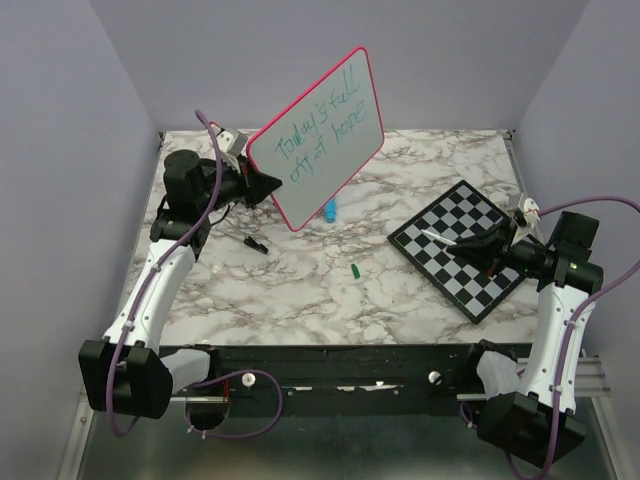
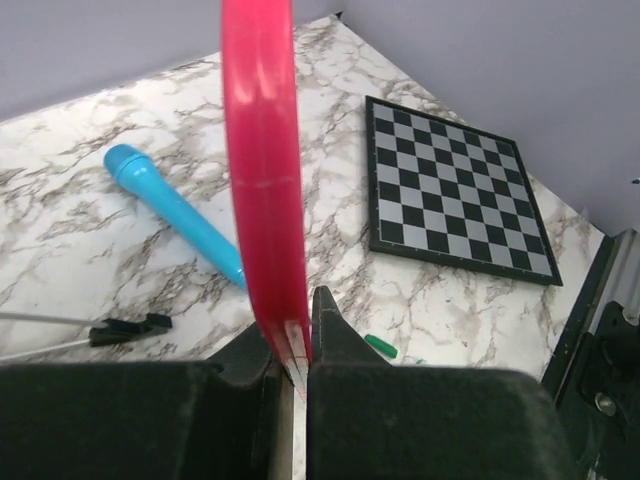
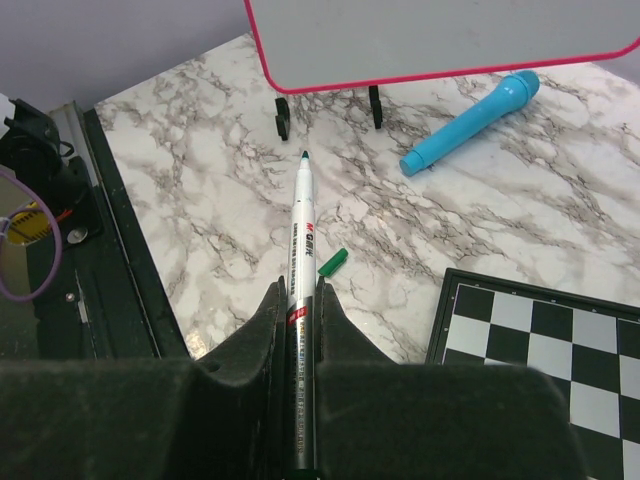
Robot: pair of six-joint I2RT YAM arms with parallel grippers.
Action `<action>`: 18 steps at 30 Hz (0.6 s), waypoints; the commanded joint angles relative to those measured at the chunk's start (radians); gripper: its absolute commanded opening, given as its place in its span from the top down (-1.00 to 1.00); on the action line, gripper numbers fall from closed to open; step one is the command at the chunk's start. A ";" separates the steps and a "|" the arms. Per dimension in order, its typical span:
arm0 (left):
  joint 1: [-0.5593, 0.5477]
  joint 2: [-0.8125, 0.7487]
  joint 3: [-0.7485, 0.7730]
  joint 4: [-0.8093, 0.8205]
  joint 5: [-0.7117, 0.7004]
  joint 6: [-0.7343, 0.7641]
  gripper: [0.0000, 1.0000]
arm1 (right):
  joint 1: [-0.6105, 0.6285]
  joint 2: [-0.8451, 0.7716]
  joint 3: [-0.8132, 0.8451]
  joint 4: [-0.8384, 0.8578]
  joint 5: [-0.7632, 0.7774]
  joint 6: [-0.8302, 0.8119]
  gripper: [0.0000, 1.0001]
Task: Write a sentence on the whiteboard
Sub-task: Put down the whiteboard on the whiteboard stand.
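The whiteboard (image 1: 322,135), white with a pink-red rim, is held tilted up off the table at the back left. The sentence (image 1: 322,142) is green handwriting in two lines, roughly "Today's full of hope". My left gripper (image 1: 272,183) is shut on the board's lower left edge; the left wrist view shows the rim (image 2: 262,180) edge-on between the fingers. My right gripper (image 1: 466,246) is shut on a silver marker (image 3: 302,260) with its green tip bare, over the chessboard (image 1: 462,248). The board's bottom edge shows in the right wrist view (image 3: 440,40).
A blue microphone-shaped toy (image 1: 330,210) lies under the board. The green marker cap (image 1: 355,270) lies mid-table. A small black piece (image 1: 256,244) lies left of centre. The chessboard sits at the right near the table edge.
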 commanded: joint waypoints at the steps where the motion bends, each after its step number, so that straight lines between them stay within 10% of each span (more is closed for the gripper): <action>1: 0.068 -0.114 0.000 0.047 0.021 0.068 1.00 | -0.006 -0.005 -0.006 0.003 -0.137 0.010 0.99; 18: 0.236 -0.176 -0.035 -0.162 -0.066 0.250 1.00 | 0.005 0.001 0.005 -0.097 -0.126 -0.080 0.99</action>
